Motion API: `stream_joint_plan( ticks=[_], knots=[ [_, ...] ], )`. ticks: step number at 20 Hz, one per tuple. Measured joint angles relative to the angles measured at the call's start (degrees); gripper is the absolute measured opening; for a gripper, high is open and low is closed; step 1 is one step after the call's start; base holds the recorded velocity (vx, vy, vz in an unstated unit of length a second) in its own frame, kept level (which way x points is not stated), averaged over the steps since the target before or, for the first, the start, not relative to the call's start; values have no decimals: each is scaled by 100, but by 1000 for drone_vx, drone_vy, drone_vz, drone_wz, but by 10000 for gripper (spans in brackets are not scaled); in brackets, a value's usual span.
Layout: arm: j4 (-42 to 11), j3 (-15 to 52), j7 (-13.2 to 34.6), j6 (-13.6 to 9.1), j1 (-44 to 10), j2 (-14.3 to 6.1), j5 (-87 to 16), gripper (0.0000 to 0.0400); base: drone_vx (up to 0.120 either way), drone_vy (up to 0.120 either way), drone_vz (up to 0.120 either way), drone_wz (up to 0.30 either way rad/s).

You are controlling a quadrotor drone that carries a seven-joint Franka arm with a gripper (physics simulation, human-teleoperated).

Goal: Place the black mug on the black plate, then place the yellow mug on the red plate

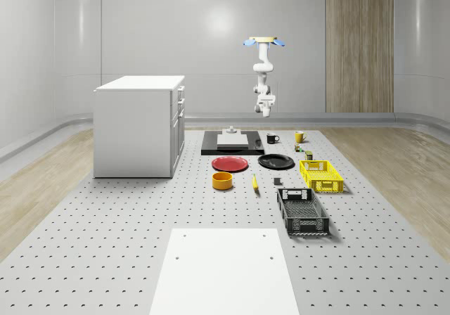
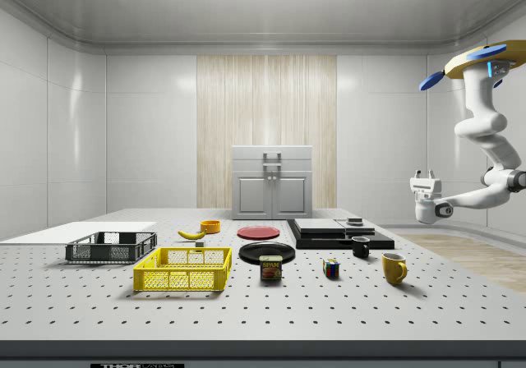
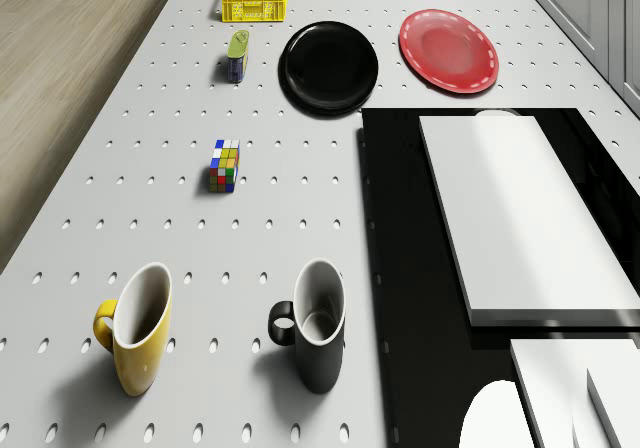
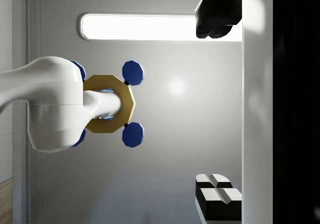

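Observation:
The black mug (image 1: 272, 138) (image 2: 361, 247) (image 3: 318, 338) stands upright on the table beside the black platform. The yellow mug (image 1: 299, 137) (image 2: 394, 268) (image 3: 140, 328) stands upright a little apart from it. The black plate (image 1: 276, 162) (image 2: 267, 252) (image 3: 329, 67) and red plate (image 1: 230, 164) (image 2: 258, 232) (image 3: 449, 50) lie side by side and bare. The drone (image 1: 264, 42) (image 2: 481, 60) (image 4: 107, 104) hovers high over the table's far end. My gripper (image 1: 265, 103) (image 2: 425, 174) (image 4: 215, 104) hangs in the air well above the mugs, turned up toward the drone, open and holding nothing.
A black platform (image 1: 211, 146) (image 3: 400, 268) carries a white block (image 3: 520, 218). A Rubik's cube (image 3: 225, 165) and a can (image 3: 237, 56) stand near the mugs. Farther off are a yellow basket (image 1: 321, 175), black basket (image 1: 302, 211), orange bowl (image 1: 222, 181), banana (image 1: 254, 183) and white cabinet (image 1: 139, 125).

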Motion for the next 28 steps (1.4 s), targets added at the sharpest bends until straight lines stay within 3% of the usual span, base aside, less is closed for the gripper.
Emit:
stream_joint_plan(
  ticks=[11,28],
  knots=[
    [-26,12,-1,44,-8,-30,-10,400,0,0,0,0],
    [-81,191,30,119,-66,-83,-258,400,111,0,0,0]
  ],
)
